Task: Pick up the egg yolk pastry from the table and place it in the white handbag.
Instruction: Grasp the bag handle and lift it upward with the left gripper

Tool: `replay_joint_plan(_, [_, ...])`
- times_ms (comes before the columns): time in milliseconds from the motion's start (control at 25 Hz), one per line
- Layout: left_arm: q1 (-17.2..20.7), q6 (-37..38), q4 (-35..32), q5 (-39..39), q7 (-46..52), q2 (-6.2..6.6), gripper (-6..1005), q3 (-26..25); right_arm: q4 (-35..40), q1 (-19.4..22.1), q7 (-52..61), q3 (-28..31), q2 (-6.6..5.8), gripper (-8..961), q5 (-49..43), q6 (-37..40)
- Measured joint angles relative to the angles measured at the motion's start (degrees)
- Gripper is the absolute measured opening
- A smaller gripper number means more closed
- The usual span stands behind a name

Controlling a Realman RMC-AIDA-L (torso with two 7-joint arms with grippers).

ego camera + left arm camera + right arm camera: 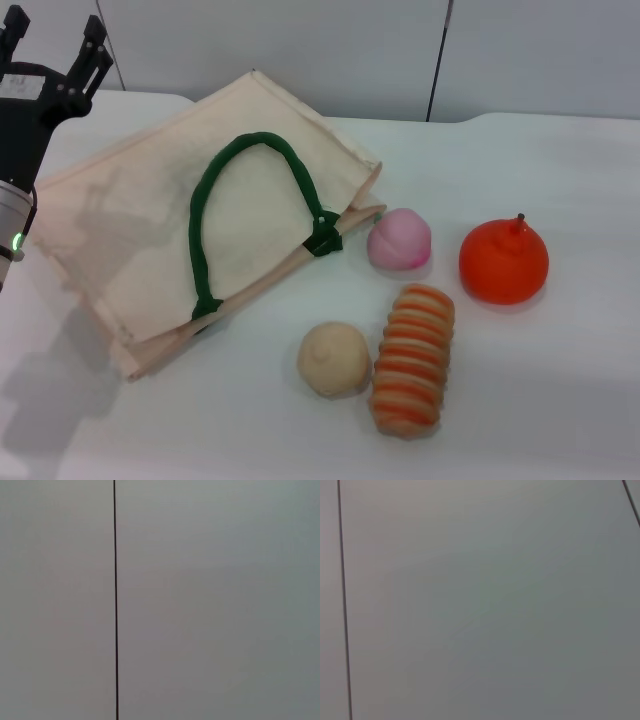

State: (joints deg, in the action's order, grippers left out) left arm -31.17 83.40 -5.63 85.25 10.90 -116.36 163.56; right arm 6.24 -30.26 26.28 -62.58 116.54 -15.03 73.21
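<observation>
The egg yolk pastry (334, 359) is a pale beige-tan ball on the white table, near the front middle in the head view. The white handbag (150, 220) lies flat to its left and behind, with a dark green looped handle (205, 215) on top. My left gripper (52, 45) is raised at the far left, above the bag's left end, with its fingers apart and nothing in them. My right gripper is not in view. Both wrist views show only a plain grey wall.
An orange-striped ridged bread roll (412, 360) lies touching the pastry's right side. A pink round bun (399, 240) sits behind them by the bag's corner. An orange round fruit (503, 261) stands at the right.
</observation>
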Motion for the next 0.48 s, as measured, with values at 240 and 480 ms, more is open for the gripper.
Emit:
replay_joint_plan(240, [0.04,-0.09,0.0,0.0,0.0,0.0,862,-0.09,0.0,0.02,0.0,0.0,0.0,882,0.0,-0.01])
replay_joint_plan(480, [-0.06,-0.55,0.01,0.0,1.23,0.09,862,0.01,0.0,0.0,0.0,0.0,0.0,882,0.0,0.01])
